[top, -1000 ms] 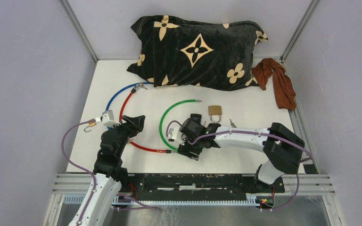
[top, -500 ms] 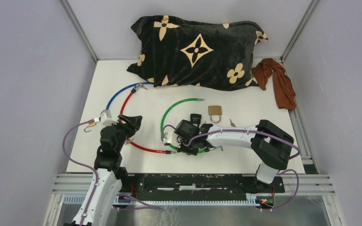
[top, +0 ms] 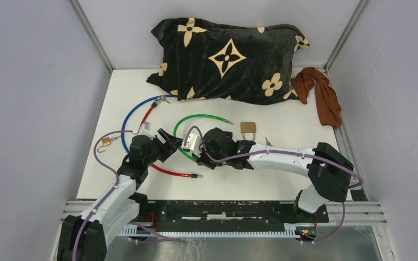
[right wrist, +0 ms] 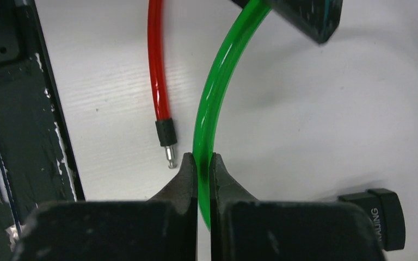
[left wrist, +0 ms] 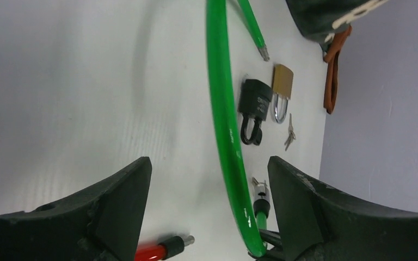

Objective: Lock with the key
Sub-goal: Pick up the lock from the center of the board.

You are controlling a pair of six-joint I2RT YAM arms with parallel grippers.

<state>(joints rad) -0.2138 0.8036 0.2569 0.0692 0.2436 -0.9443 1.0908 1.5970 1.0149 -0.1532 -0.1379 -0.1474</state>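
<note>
My right gripper (right wrist: 203, 160) is shut on the green cable (right wrist: 217, 92) near one of its ends, holding it just above the table. In the top view that grip (top: 195, 156) sits at the bottom of the green loop (top: 178, 129). My left gripper (left wrist: 208, 163) is open, and the green cable (left wrist: 220, 109) runs between its fingers, closer to the right one. A black padlock (left wrist: 254, 103), a brass padlock (left wrist: 282, 87) and a key (left wrist: 289, 133) lie beyond. The brass padlock (top: 248, 129) and key (top: 268, 142) also show from above.
A red cable (top: 168, 171) lies below the grippers, its metal tip (right wrist: 170, 156) beside my right fingers. A blue cable (top: 128, 114) curves at the left. A small brass lock (top: 105, 142) lies far left. A black patterned pillow (top: 228, 60) and a brown cloth (top: 324, 95) are at the back.
My right gripper has shut on the green cable and drawn it up and to the left. The left arm has swung right until its open fingers straddle the cable.
</note>
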